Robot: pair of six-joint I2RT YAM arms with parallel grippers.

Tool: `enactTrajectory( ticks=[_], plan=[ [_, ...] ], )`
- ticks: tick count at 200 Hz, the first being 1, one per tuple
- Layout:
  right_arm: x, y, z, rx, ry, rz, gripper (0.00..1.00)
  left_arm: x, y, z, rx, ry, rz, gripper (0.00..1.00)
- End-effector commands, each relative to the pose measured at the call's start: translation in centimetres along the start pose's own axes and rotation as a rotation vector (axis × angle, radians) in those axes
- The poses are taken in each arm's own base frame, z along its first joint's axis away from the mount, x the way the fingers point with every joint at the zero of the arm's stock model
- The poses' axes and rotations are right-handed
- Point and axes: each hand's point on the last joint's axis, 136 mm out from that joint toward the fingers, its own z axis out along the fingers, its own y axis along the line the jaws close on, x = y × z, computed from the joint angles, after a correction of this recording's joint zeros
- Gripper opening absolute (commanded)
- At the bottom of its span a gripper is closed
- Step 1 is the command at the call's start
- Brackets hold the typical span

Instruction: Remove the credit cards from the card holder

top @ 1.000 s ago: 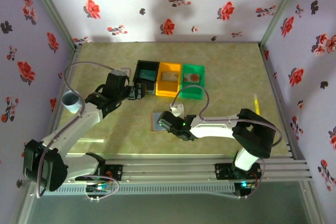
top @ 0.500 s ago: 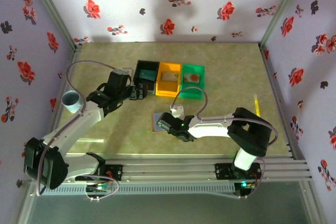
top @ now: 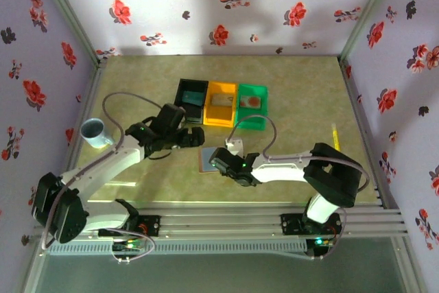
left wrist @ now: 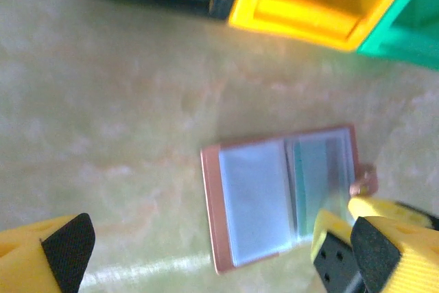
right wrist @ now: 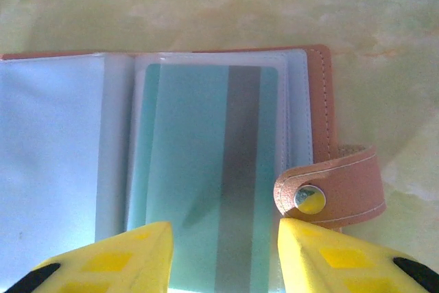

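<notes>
Overhead and wrist views of a two-arm robot at a table [top: 302, 101]. The card holder [top: 208, 158] lies open and flat near the middle front of the table, just in front of a row made up of a black bin [top: 191, 92], an orange bin [top: 221, 98] and a green bin [top: 252, 116]. Its blue-grey inside faces up, with the brownish-pink rim and the clasp tab [right wrist: 329, 190] at one side. A teal-green credit card [right wrist: 206, 169] with a grey stripe sits inside a clear sleeve on the leaf beside the tab. What looks like a pale card [top: 252, 101] with an orange-red spot rests in the green bin.

The teal card is probably light, thin, stiff and slippery, and it lies flush in its sleeve, so there is little edge to catch. The likeliest hold is its short edge at the sleeve's mouth, pinched across the thickness and slid out. The holder looks soft and light and may lift or skid along unless its empty leaf is pinned.

The right arm stretches left, low over the table. The right gripper [right wrist: 219, 265] points down at the card's near edge with its yellow fingers partly spread, and contact cannot be judged. The left arm reaches in diagonally. The left gripper [left wrist: 212, 255] hovers over bare table, to the left of and behind the holder, jaws fully spread, holding nothing
</notes>
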Motion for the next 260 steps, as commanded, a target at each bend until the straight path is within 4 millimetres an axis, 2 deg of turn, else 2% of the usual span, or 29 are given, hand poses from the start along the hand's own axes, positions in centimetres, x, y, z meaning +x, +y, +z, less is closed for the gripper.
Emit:
enactTrajectory(
  ticks=[1,41,108,188,260],
  plan=[
    [-0.4,-0.2,-0.3,-0.014,-0.009,0.014,0.46,2.0,0.0,0.2,0.022,0.035,-0.119,1.0],
    [-0.4,-0.6,-0.2,-0.01,-0.009,0.015,0.46,4.8,0.3,1.5,0.005,0.093,-0.175,1.0],
    [-0.8,-1.1,-0.2,-0.012,-0.013,0.034,0.46,7.2,1.2,3.9,-0.046,0.172,-0.204,1.0],
    [-0.3,-0.7,0.1,-0.034,0.011,0.041,0.45,8.0,1.9,5.0,-0.136,0.235,-0.221,1.0],
    [-1.5,-1.2,-1.4,-0.04,-0.031,0.05,0.44,8.8,1.3,6.1,-0.225,0.306,-0.177,1.0]
  ],
)
